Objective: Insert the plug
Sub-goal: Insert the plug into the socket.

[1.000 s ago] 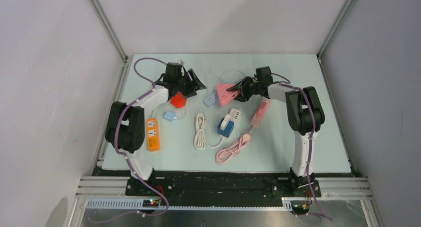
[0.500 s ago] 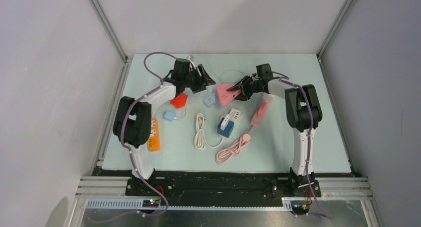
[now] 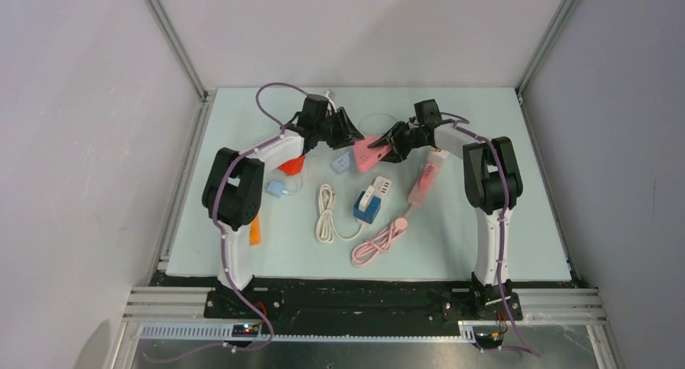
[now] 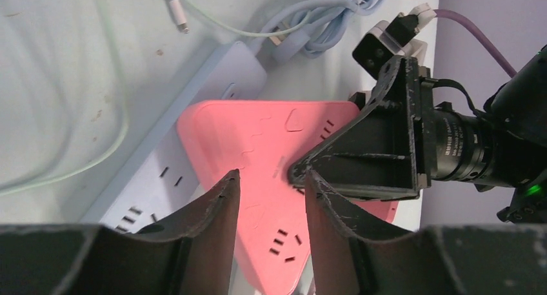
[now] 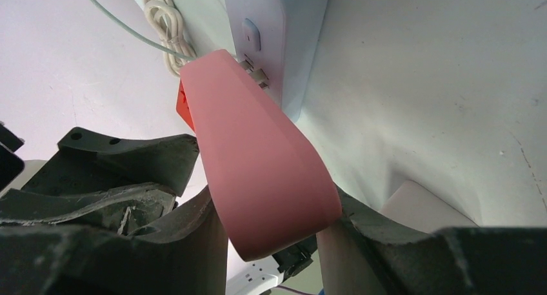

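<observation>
A: Left hand (image 4: 271, 177)?
B: Fingers a narrow gap apart with nothing between them, poised just over the pink socket strip (image 3: 366, 153).
A: Where's that strip?
B: Far middle of the counter (image 3: 501, 224), lapping over the pale blue strip (image 3: 340, 163).
A: Right hand (image 3: 388, 141)?
B: Clamped on the pink strip's right corner.

Both arms reach far forward, elbows out, wrists angled in so they nearly meet. The left gripper (image 3: 349, 135) has its fingers a bit apart, nothing between them. The right gripper (image 3: 384, 146) is pinched on the pink triangular power strip (image 3: 365, 153).
</observation>
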`<state>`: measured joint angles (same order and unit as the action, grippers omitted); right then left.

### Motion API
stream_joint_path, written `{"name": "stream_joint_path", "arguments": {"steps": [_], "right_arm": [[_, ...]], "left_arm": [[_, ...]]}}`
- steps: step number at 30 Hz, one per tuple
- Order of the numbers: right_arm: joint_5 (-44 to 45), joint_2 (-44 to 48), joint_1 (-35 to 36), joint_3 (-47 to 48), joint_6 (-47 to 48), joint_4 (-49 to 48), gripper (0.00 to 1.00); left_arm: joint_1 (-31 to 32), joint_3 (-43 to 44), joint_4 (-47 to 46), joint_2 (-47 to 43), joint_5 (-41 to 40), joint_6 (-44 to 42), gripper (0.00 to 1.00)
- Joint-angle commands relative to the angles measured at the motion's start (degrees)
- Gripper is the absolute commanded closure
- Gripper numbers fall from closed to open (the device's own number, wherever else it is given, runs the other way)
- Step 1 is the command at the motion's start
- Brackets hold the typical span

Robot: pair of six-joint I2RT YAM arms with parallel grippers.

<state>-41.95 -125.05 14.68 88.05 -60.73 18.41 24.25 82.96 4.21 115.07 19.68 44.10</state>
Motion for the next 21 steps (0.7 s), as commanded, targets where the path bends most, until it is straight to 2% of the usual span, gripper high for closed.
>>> {"name": "stream_joint_path", "arguments": {"steps": [1,5,9,18,21], "right_arm": [[14.52,-5.43,0.3,-2.68,3.09,17.57,0.54],[15.09,-5.02,0.32,-1.79,3.55,17.9,0.44],[15.37,-5.39,0.18,-0.07,4.76,19.32,0.41],[15.11,-6.02,-0.48,2.09,5.23,19.89,0.39],[15.75,-5.25,-0.52,3.36,6.61,20.63,0.31]], "left_arm": [[1.58,4.24,-1.51,2.09,-0.72,1.41,0.57],[2.87,5.16,-0.77,4.38,-2.08,1.26,0.68],[3.98,5.26,1.98,5.33,-5.49,-0.64,0.7],[4.14,4.95,3.72,6.96,-6.36,-0.43,0.74],[4.14,6.26,4.73,6.76,-6.18,-0.84,0.74]]}}
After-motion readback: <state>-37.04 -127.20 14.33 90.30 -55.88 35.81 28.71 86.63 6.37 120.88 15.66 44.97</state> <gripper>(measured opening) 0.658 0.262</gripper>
